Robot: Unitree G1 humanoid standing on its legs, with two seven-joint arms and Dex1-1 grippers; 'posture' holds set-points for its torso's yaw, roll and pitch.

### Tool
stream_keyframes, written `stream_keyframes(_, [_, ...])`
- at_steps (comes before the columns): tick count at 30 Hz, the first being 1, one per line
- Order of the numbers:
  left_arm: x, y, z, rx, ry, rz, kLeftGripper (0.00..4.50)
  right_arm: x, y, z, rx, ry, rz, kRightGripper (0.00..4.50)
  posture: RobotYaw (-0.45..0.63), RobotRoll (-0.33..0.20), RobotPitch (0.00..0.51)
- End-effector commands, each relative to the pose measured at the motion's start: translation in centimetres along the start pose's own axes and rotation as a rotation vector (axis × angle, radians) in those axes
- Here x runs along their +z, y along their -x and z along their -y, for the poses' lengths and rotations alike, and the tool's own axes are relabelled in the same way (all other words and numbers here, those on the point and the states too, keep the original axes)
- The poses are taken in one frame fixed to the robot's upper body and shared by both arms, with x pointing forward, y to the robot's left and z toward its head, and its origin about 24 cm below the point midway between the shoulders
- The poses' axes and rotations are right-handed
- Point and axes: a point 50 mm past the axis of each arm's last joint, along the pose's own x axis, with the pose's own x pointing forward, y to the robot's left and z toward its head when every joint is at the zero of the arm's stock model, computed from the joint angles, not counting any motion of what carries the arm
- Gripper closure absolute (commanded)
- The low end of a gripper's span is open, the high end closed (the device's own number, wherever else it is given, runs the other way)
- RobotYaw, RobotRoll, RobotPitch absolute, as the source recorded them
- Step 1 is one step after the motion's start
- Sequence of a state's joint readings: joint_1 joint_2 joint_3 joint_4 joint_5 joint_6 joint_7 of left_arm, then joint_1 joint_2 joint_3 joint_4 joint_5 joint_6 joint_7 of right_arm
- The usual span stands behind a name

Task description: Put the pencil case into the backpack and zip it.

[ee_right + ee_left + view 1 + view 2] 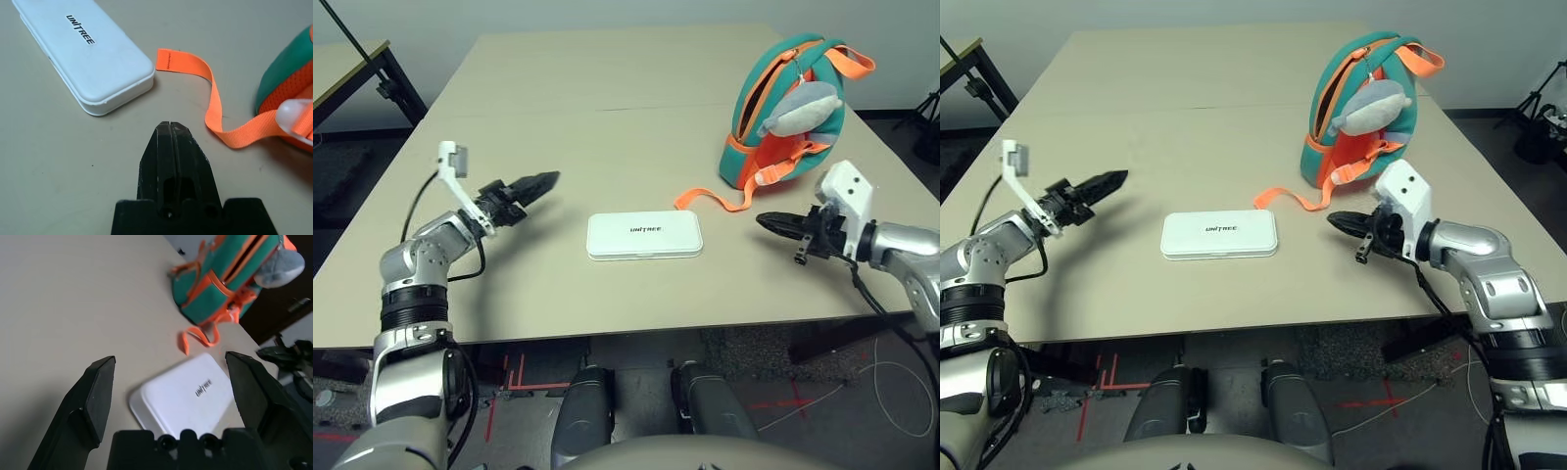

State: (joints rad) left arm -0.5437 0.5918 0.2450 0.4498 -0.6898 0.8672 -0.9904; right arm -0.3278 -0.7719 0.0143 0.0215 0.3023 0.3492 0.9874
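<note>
**Beige table, case lying between two empty grippers**

Beige tabletop (607, 88) carries everything, largest first. Teal and orange, the backpack (759, 108) stands upright beyond the right gripper (766, 221), farther from the robot and just to that gripper's outer side, its main opening gaping along the top edge. A grey plush toy (803, 106) hangs against its front. One loose orange strap (215, 105) trails from the backpack's base across the table and ends close ahead of the right gripper's tip, not touching it.

The pencil case (644, 235) lies flat on the table between the two grippers, lettering up, apart from both and from the strap's end.

The left gripper (171, 367) hovers above the table on the case's far left, pointing toward it, its two black fingers (95, 396) spread wide with nothing between them. The right gripper points in from the opposite side, fingers pressed together into a single point and holding nothing.
</note>
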Motion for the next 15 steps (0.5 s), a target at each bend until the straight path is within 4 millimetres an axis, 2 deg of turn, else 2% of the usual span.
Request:
stream_keyframes(1, [0.7,-0.1,0.6,-0.075,0.07,-0.057,0.0,-0.2,-0.4,0.2,0.049,0.042,-0.048,4.48,-0.1,0.0,0.081])
stream_keyframes(10, [1.2,-0.3,-0.2,-0.061,0.165,-0.191,0.0,0.2,-1.4,0.9,0.107,0.127,-0.085,4.48,-0.11,0.0,0.073])
stream_keyframes(15, [0.3,-0.6,-0.6,-0.061,0.227,-0.307,0.0,0.1,-2.0,1.2,0.126,0.146,-0.099,4.48,-0.1,0.0,0.068])
